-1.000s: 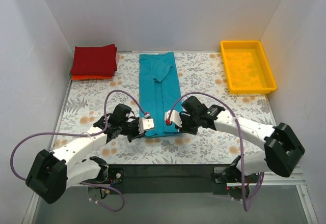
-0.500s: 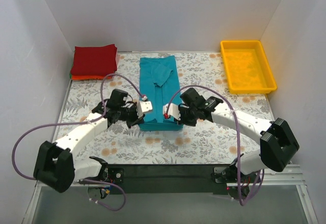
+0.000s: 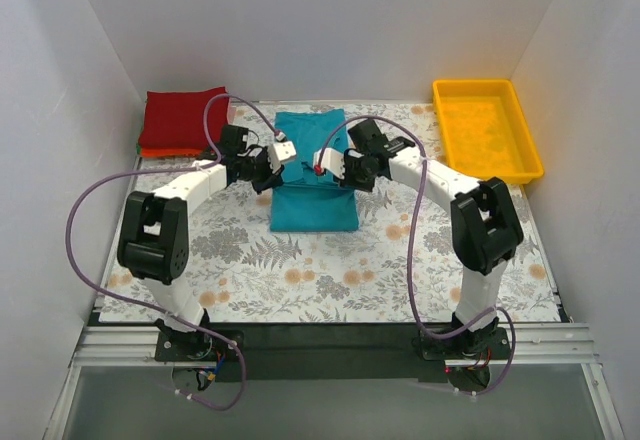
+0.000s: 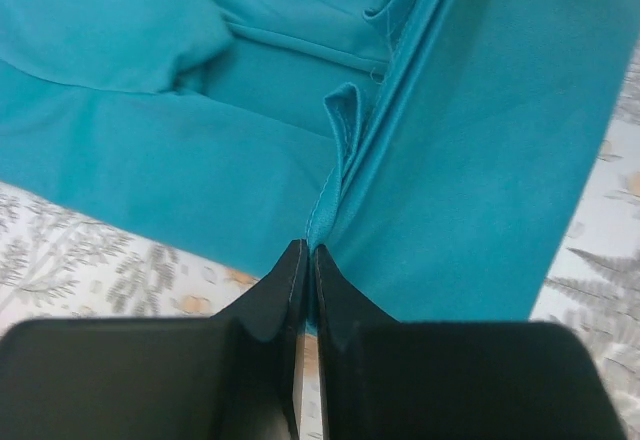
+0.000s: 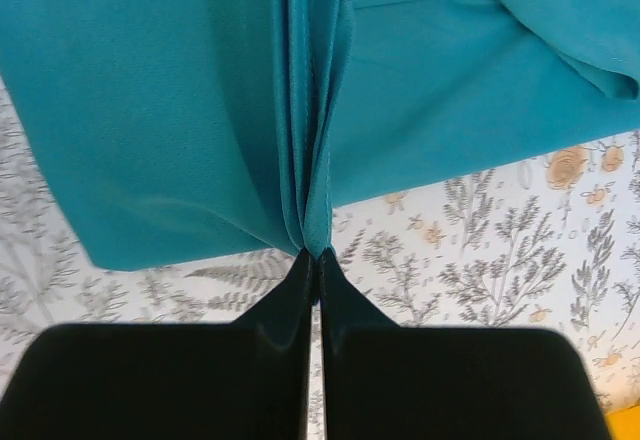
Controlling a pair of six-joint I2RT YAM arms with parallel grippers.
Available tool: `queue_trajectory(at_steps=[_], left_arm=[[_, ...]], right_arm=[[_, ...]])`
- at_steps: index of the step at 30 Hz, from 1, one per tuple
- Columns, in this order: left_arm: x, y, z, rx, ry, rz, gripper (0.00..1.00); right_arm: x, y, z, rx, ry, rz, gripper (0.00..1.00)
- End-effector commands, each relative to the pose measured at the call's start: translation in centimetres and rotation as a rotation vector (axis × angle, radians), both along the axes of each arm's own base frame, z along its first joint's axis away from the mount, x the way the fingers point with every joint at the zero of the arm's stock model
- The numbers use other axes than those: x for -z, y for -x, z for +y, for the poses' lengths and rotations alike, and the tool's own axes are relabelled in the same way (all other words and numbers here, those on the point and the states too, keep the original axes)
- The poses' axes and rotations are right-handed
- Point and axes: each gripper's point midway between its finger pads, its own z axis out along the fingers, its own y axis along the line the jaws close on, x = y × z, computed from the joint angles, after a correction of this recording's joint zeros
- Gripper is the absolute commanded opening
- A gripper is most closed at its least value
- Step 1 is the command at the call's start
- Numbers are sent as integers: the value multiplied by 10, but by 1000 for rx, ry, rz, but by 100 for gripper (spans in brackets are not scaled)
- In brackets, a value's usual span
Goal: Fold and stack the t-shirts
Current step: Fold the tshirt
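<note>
The teal-blue tee (image 3: 312,200) lies in the middle of the table, folded over on itself with its near half doubled toward the far end. My left gripper (image 3: 277,157) is shut on the tee's left hem edge (image 4: 318,222). My right gripper (image 3: 330,163) is shut on the right hem edge (image 5: 312,232). Both hold the cloth above the far half of the shirt. A folded dark red shirt (image 3: 183,118) tops a stack at the far left, with an orange one (image 3: 176,151) under it. The green one is barely visible.
A yellow plastic tray (image 3: 486,130) stands at the far right. The floral table covering (image 3: 330,275) runs to white walls on three sides. The arms' purple cables loop above the near table.
Both grippers have carried the tee's near hem away from me toward the collar end. The long strip of shirt has doubled over into a shorter rectangle.
</note>
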Motion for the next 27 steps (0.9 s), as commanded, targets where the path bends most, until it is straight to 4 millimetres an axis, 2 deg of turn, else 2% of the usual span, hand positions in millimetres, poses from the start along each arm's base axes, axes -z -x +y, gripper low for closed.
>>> queue_trajectory(at_steps=[1, 2, 3, 4, 5, 6, 7, 8, 9, 10, 11, 12, 14, 15, 16, 17, 18, 19, 20, 21, 22, 23, 25, 26, 27], left_arm=[[-21, -46, -2, 4, 36, -116, 0], [-27, -58, -2, 2, 38, -138, 0], [-24, -65, -2, 5, 31, -146, 0], [-9, -73, 3, -8, 15, -133, 0], [-8, -80, 4, -16, 13, -141, 0], [-8, -88, 5, -25, 16, -151, 0], [-9, -98, 8, -53, 26, -171, 0], [-3, -104, 10, -74, 21, -170, 6], [-5, -111, 11, -94, 21, -181, 12], [-4, -114, 13, -116, 22, -174, 18], [-6, -116, 15, -127, 24, -175, 30], [-9, -117, 16, -137, 28, -177, 36], [-18, -113, 21, -173, 46, -181, 48], [-37, -110, 23, -184, 60, -211, 51], [-37, -103, 27, -198, 66, -204, 53], [-40, -94, 26, -211, 93, -179, 53], [-62, -84, 27, -207, 113, -211, 54], [-47, -64, 29, -201, 107, -163, 54], [-49, -51, 28, -187, 118, -153, 54], [-64, -34, 23, -148, 150, -172, 53], [-59, -19, 23, -134, 157, -146, 53], [-42, 1, 24, -124, 151, -100, 52], [-35, 21, 22, -101, 148, -85, 51], [-18, 36, 22, -92, 133, -47, 50], [-13, 42, 21, -74, 120, -51, 49]], right_arm=[[-9, -39, 8, -20, -16, -65, 1], [-16, -52, 9, -10, -28, -89, 1], [-15, -59, 9, -4, -28, -93, 1], [-13, -65, 10, -6, -31, -95, 1], [-1, -71, 9, -1, -18, -77, 1], [-7, -82, 12, 7, -25, -104, 1], [-5, -90, 11, 18, -15, -113, 1], [5, -98, 9, 45, -7, -101, 8], [5, -105, 8, 66, -6, -107, 36], [-2, -116, 9, 83, -16, -128, 52], [-10, -122, 6, 115, -36, -136, 72], [-15, -126, 4, 128, -47, -143, 80], [-36, -126, -2, 153, -79, -162, 80], [-40, -122, -4, 166, -94, -151, 78], [-48, -109, -7, 161, -113, -141, 77], [-48, -100, -11, 161, -116, -126, 75], [-50, -89, -11, 155, -129, -111, 70], [-53, -78, -10, 139, -155, -87, 67], [-51, -57, -13, 132, -161, -55, 63], [-51, -43, -8, 111, -191, -22, 56], [-55, -31, -9, 97, -199, -16, 54], [-38, -11, -6, 73, -176, 29, 51], [-28, 8, -4, 40, -153, 51, 47], [-22, 19, 3, 13, -144, 63, 47], [-9, 29, 1, -1, -122, 84, 47]])
